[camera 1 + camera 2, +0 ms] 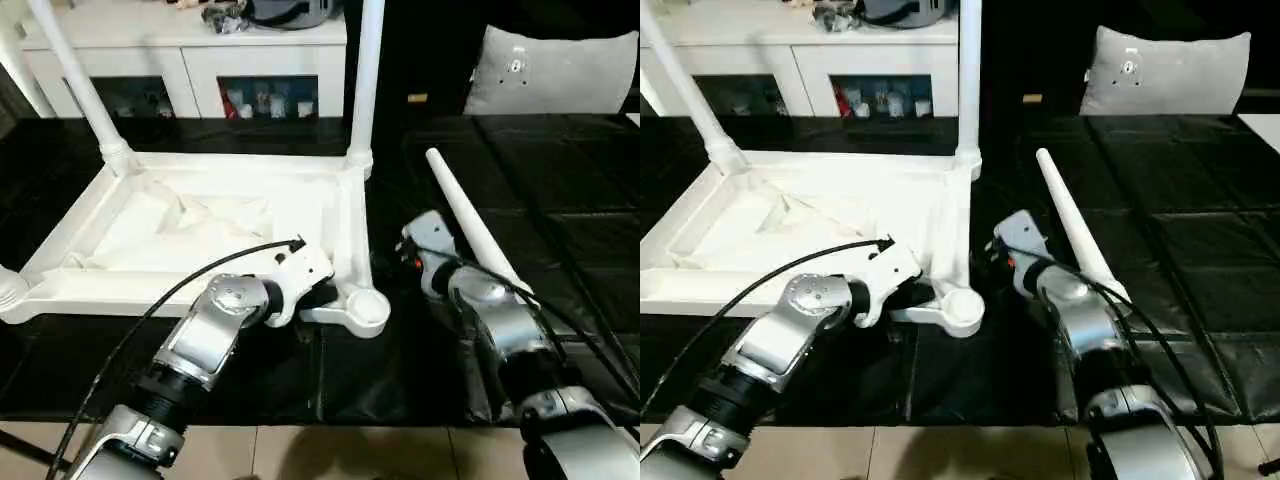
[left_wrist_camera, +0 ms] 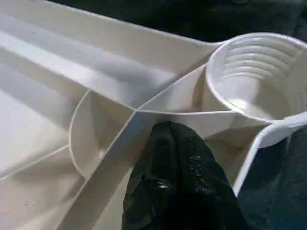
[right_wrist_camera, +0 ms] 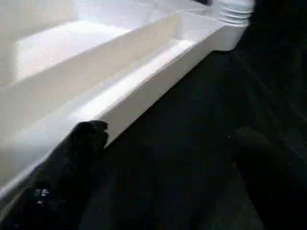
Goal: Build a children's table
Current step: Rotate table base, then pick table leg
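The white table top (image 1: 200, 235) lies upside down on the black mat, ribbed underside up. Two white legs stand in its far corners, one (image 1: 366, 70) on the right and one (image 1: 75, 80) on the left. The near right corner socket (image 1: 366, 308) is empty, its threaded inside seen close up (image 2: 261, 79). A loose tapered leg (image 1: 468, 222) lies on the mat to the right of the table. My left gripper (image 1: 318, 292) rests at the rim beside that empty socket. My right gripper (image 1: 392, 258) is open just outside the table's right rim (image 3: 120, 91), one finger (image 3: 86, 139) against it.
A white cabinet (image 1: 190, 60) with glass doors stands behind the table. A grey cushion (image 1: 555, 70) sits at the back right. The black mat (image 1: 560, 180) stretches to the right, and tiled floor (image 1: 330, 455) begins at its near edge.
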Robot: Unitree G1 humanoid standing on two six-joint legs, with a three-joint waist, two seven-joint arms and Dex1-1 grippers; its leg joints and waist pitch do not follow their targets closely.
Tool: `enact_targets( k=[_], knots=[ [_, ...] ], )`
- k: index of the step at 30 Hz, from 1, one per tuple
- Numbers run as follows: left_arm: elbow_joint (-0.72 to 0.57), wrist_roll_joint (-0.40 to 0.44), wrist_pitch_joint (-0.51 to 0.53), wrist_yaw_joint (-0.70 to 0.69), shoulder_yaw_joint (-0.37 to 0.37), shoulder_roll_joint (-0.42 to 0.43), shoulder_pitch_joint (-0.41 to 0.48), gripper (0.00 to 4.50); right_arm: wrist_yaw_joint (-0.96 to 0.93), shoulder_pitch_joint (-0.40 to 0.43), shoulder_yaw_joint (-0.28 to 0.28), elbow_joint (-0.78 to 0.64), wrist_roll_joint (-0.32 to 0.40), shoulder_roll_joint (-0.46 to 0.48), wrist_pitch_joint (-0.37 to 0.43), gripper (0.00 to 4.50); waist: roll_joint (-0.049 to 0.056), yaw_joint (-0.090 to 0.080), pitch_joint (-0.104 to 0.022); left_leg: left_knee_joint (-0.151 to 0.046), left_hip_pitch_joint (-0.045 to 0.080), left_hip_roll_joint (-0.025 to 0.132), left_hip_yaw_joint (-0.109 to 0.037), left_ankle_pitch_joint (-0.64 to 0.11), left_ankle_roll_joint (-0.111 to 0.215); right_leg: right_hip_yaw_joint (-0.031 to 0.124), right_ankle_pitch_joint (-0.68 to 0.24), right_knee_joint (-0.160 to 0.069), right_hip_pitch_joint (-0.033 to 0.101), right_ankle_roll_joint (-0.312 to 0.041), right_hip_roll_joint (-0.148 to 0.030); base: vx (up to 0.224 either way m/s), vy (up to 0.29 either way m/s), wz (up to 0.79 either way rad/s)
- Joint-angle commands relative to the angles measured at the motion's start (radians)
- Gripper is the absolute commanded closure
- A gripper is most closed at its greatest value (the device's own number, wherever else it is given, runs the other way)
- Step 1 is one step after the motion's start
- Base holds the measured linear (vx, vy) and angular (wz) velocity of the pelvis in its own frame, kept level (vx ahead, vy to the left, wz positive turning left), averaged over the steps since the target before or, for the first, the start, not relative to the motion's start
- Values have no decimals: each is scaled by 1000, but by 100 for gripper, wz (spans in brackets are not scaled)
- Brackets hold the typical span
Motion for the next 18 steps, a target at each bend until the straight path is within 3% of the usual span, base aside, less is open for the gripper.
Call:
enact_targets(
  k=[1, 4, 8, 11, 13, 18],
  knots=[
    [-42, -38, -19, -38, -3, -2, 20, 430, -48, -44, -45, -6, 13, -15, 51, 0, -6, 10, -71, -55, -2, 49, -20, -34, 79, 53, -46, -55, 64, -240, -82, 0, 0, 0],
    [-127, -76, 26, -118, -7, 41, 60, 406, -124, -91, -37, -5, -50, -61, 198, 0, -4, 17, -69, -53, 1, 48, -17, -18, 90, 50, 2, -51, 61, -262, -79, 0, 0, 0],
    [-260, -114, 72, -152, 13, 97, 100, 383, -66, -158, -62, 27, -18, -109, 299, 0, -2, 21, -65, -53, -3, 50, -15, -46, 86, 50, -22, -51, 65, -259, -80, 0, 0, 0],
    [-300, -126, 89, -163, 22, 117, 114, 364, -81, -187, -75, 49, -17, -124, 347, 0, -4, 23, -59, -55, -3, 48, -13, -79, 65, 50, -105, -60, 63, -248, -80, 0, 0, 0],
    [-338, -124, 108, -179, 23, 155, 130, 342, -104, -218, -79, 70, -26, -154, 435, 0, -7, 24, -57, -57, -2, 46, -14, -93, 48, 49, -162, -64, 63, -231, -79, 0, 0, 0],
    [-372, -132, 136, -183, 35, 186, 139, 309, -70, -223, -62, 57, -41, -192, 583, 0, -8, 26, -56, -55, -3, 44, -13, -80, 37, 49, -183, -65, 61, -206, -75, 0, 0, 0]
  ],
)
